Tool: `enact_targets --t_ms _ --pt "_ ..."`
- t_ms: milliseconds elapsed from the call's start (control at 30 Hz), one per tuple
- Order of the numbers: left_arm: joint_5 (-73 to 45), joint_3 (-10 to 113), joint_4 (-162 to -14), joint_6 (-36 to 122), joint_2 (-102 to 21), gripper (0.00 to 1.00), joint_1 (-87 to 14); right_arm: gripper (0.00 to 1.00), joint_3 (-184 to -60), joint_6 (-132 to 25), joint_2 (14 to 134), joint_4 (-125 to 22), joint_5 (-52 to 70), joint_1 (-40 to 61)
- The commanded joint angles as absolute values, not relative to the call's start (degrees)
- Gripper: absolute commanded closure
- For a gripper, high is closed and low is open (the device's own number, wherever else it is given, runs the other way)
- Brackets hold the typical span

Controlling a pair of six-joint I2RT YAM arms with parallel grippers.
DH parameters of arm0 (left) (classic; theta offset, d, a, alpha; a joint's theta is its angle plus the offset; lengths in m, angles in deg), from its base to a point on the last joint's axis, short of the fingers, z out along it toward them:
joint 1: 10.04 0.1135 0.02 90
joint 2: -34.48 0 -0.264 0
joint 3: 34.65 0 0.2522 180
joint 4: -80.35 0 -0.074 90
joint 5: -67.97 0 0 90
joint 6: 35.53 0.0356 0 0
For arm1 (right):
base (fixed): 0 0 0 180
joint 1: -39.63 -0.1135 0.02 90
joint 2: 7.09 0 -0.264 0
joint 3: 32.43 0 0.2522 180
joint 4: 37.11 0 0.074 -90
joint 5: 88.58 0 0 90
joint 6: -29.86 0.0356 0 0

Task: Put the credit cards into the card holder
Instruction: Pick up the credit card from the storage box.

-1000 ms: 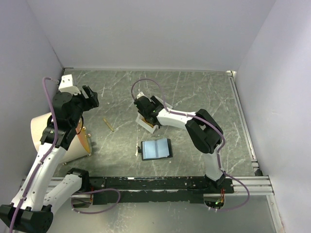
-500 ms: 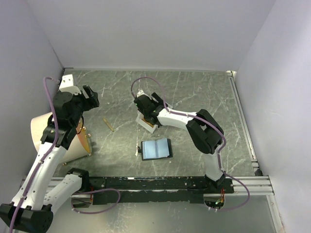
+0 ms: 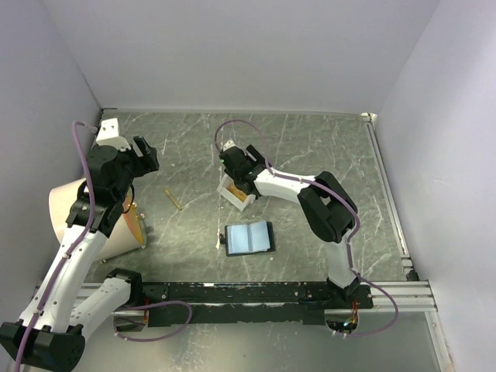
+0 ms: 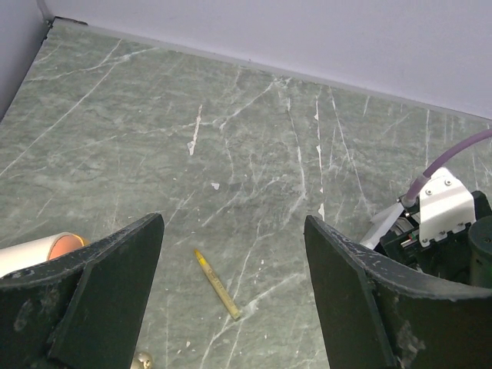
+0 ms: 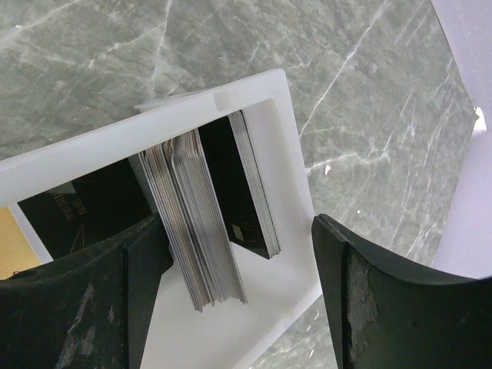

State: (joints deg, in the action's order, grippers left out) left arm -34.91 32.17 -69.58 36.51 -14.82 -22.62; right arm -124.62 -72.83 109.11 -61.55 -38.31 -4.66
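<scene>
Two sets of fingers, both spread and gripping nothing.

- Left fingers [image 3: 149,155]: wide apart, up over the far left of the desk [image 3: 325,147], well away from the cards.
- Right fingers [image 3: 240,177]: wide apart above the white box [image 3: 229,195]; in my right wrist view one finger shows on each side of the cards, neither touching them.

Counts:
- White box: 1, near the desk's middle.
- Credit cards [image 5: 206,231]: standing on edge inside the box in 2 bunches, a thick grey-edged one and a thinner one with a black face [image 5: 244,196] leaning against it. The edges are too fine to count single cards. Left of them, 1 more dark face and 1 gold-tan corner [image 5: 14,240] show.
- Card holder [image 3: 249,238]: 1, lying open and flat, pale blue side up, just nearer to me than the box and not touching it. No card on it.
- Yellow stick [image 3: 173,199]: 1, loose on the desk to the left of the box.
- Tan paper roll [image 3: 81,221]: 1, at the left edge.
</scene>
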Motion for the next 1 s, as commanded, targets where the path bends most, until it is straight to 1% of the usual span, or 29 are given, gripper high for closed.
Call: enact_targets --t_ms 0,300,467,600,667,767,967 --pt "-34.9 32.0 -71.0 37.3 -14.4 0.15 -22.4 0.27 -125.7 -70.9 109.0 -62.4 -35.0 -2.8" --pt "-34.5 32.0 -71.0 37.3 -14.5 0.16 -22.4 0.41 -125.2 -69.8 107.1 -62.3 -32.2 -1.1" --pt "-34.4 31.8 -71.2 37.3 -14.3 0.17 -22.4 0.4 -125.7 -69.1 107.0 -63.3 -32.3 -0.6" --pt "-34.2 31.9 -71.2 37.3 -14.3 0.17 -22.4 0.34 -125.8 -68.6 106.4 -64.2 -32.0 -0.8" --pt "-34.2 31.8 -71.2 37.3 -14.3 0.17 -22.4 0.34 -125.7 -68.6 106.3 -64.6 -32.0 -1.0" --pt "-34.1 31.9 -71.3 37.3 -14.4 0.17 -22.4 0.35 -125.7 -68.7 106.3 -64.9 -32.1 -1.5" --pt "-34.2 31.8 -71.2 37.3 -14.4 0.17 -22.4 0.39 -126.3 -68.7 106.9 -65.4 -33.3 -2.0"
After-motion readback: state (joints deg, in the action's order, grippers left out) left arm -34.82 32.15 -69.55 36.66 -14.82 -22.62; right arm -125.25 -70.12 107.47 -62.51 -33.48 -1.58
